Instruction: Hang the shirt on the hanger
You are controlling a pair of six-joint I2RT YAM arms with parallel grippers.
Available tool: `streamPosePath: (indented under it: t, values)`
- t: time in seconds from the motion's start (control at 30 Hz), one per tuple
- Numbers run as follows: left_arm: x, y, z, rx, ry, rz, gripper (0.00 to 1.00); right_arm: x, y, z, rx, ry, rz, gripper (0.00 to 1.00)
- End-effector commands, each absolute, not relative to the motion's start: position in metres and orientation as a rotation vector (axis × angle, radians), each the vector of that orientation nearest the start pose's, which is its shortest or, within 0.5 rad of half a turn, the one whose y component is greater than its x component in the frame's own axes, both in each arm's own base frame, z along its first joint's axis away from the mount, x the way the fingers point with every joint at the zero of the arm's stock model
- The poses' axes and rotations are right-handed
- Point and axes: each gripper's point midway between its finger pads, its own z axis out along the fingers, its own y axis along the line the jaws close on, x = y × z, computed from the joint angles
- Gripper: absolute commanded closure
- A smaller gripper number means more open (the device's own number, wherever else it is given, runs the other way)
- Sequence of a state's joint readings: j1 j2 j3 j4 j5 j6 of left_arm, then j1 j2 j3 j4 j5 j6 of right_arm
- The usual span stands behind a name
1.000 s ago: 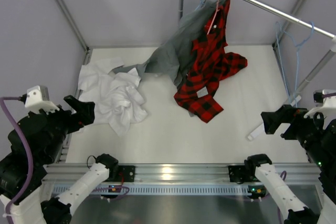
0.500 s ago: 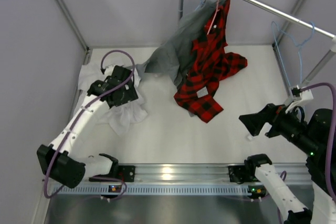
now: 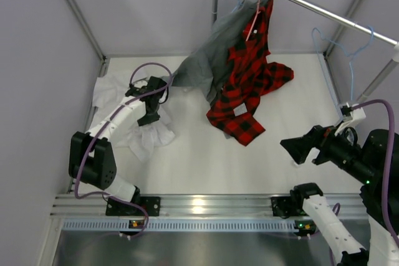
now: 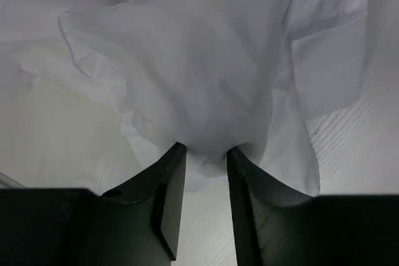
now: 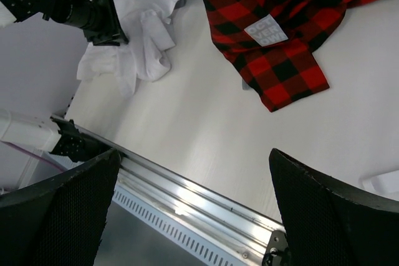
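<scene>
The white shirt (image 3: 138, 130) lies crumpled at the table's left; it also shows in the right wrist view (image 5: 144, 38). My left gripper (image 3: 150, 118) is down on its upper middle. In the left wrist view its jaws (image 4: 204, 154) are drawn in on a hanging fold of the shirt (image 4: 199, 60), which touches both tips. The light-blue hanger (image 3: 351, 73) hangs on the rail at the right, its lower end against my right arm. High over the table's right front, my right gripper (image 3: 288, 144) stands wide open and empty, its jaws (image 5: 193, 216) above the table's near edge.
A red-and-black plaid shirt (image 3: 249, 79) on a pink hanger (image 3: 254, 14) and a grey garment (image 3: 209, 60) hang from the rail (image 3: 312, 5) and trail onto the table's middle. The metal rail (image 3: 199, 205) at the near edge carries both arm bases.
The left arm swung out from the left side onto the shirt and its jaws narrowed onto a fold. The right gripper moved left and lower. The blue hanger has shifted a little on the rail.
</scene>
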State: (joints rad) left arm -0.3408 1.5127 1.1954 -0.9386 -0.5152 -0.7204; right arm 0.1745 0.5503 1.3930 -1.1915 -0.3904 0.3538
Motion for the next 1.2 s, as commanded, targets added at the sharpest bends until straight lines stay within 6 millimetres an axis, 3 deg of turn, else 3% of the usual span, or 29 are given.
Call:
streamPosePath:
  t: [0.0,0.07,0.17,0.37,0.53,0.63,0.87,0.93,1.0,1.03,1.07,1.13,1.17]
  values:
    - [0.323,-0.027,0.125,-0.607,2.460,0.441,0.61,0.110,0.105,0.376,-0.162,1.890,0.739,0.01]
    - [0.328,-0.030,0.129,-0.605,2.453,0.407,0.39,0.111,0.106,0.377,-0.176,1.888,0.739,0.01]
    - [0.335,-0.037,0.134,-0.603,2.440,0.349,0.23,0.111,0.110,0.375,-0.194,1.896,0.756,0.01]
    - [0.339,-0.042,0.149,-0.612,2.396,0.275,0.22,0.111,0.114,0.373,-0.210,1.894,0.785,0.01]
    - [0.342,-0.044,0.182,-0.603,2.289,0.175,0.22,0.115,0.114,0.361,-0.208,1.923,0.782,0.01]
    - [0.344,-0.045,0.188,-0.593,2.253,0.148,0.21,0.117,0.114,0.355,-0.204,1.936,0.781,0.01]
    - [0.342,-0.050,0.122,-0.604,2.425,0.218,0.18,0.122,0.116,0.357,-0.211,1.939,0.782,0.00]
    - [0.339,-0.052,0.112,-0.616,2.458,0.220,0.19,0.122,0.116,0.358,-0.214,1.937,0.784,0.01]
    - [0.335,-0.053,0.104,-0.628,2.483,0.230,0.24,0.123,0.117,0.359,-0.209,1.935,0.788,0.01]
    - [0.335,-0.052,0.103,-0.630,2.483,0.235,0.33,0.124,0.118,0.357,-0.205,1.940,0.799,0.01]
    - [0.336,-0.052,0.104,-0.624,2.483,0.240,0.57,0.125,0.119,0.359,-0.206,1.928,0.807,0.01]
    - [0.339,-0.054,0.110,-0.614,2.484,0.220,0.81,0.126,0.123,0.353,-0.205,1.937,0.840,0.01]
    - [0.346,-0.058,0.123,-0.602,2.464,0.185,0.93,0.127,0.125,0.352,-0.208,1.935,0.853,0.01]
